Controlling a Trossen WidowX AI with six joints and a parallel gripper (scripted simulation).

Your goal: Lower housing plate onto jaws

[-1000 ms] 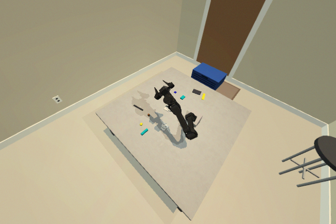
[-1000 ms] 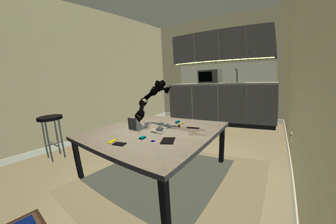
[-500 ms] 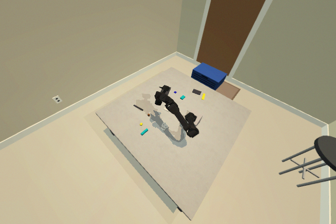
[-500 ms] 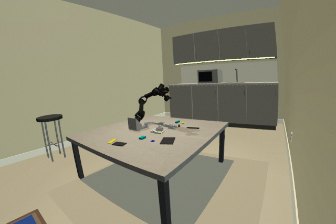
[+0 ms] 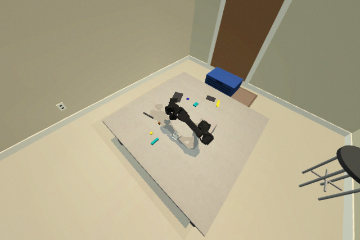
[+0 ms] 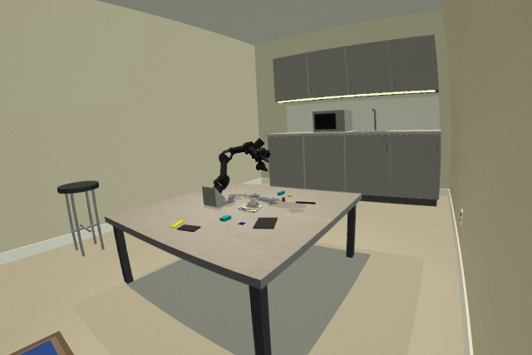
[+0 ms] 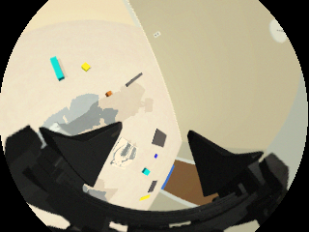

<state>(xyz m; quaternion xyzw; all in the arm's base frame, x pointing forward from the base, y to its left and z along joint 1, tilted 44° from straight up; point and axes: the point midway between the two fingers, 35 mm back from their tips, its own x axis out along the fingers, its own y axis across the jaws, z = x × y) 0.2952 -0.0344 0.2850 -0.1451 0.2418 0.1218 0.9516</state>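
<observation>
My gripper (image 5: 170,109) (image 6: 265,160) (image 7: 155,130) is open and empty, high above the table. A pale assembly (image 6: 250,207) (image 7: 125,152) with a flat base and raised parts lies on the table; in the wrist view it shows beyond the left finger, and in the top view the arm hides it. A second pale part (image 5: 175,135) (image 6: 256,194) lies apart from it, partly behind the left finger in the wrist view. The views are too small to tell housing plate, jaws and stubs apart, or whether the plate sits level.
A grey upright panel (image 6: 212,196) stands by the arm's base. Dark plates (image 5: 178,96) (image 6: 265,223) (image 7: 159,137), a dark bar (image 5: 148,114) (image 6: 305,203) (image 7: 134,79), an orange block (image 5: 158,122) (image 7: 108,94) and several teal, yellow and blue blocks lie around the pale parts.
</observation>
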